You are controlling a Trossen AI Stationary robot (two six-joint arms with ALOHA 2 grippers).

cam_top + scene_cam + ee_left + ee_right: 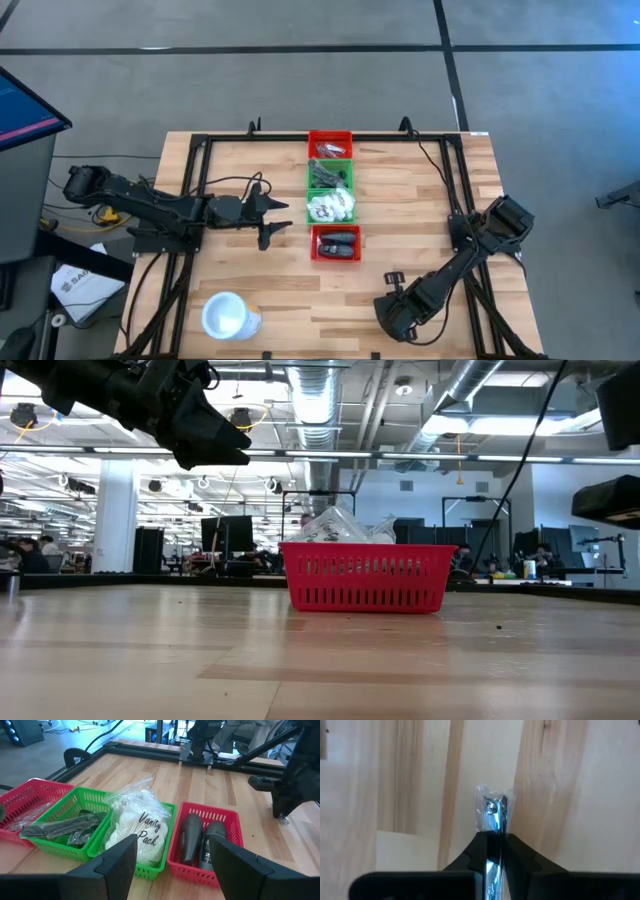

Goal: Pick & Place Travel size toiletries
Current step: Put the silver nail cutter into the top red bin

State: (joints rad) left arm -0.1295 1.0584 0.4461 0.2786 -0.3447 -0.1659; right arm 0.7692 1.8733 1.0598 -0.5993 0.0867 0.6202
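Item in hand: slim silver-blue piece in a clear crinkly wrapper (492,812), pinched between the two dark fingers of the right tool (492,840), which are closed narrow on it above the pale wooden plank table (410,795). Most of the wrapper sticks out past the fingertips.

Handling, judged: very light, thin, slick film over a stiffer core; liable to slide or twist in a pinch. Best taken across the firm middle, not by the loose film end.

Location of right tool: near front right of the table (395,285), well apart from the bins.

Stock already sorted, in a row of small mesh bins at table centre:
- near red bin (230,817): black oblong pieces (191,837).
- green bin (167,852): clear packets showing white, printed "Vanity Pack" (142,827).
- second green bin (82,797): dark slim items.
- far red bin (27,795): clear-wrapped pieces.

Left tool (172,865): fingers spread wide, empty, hovering just beside the bins.
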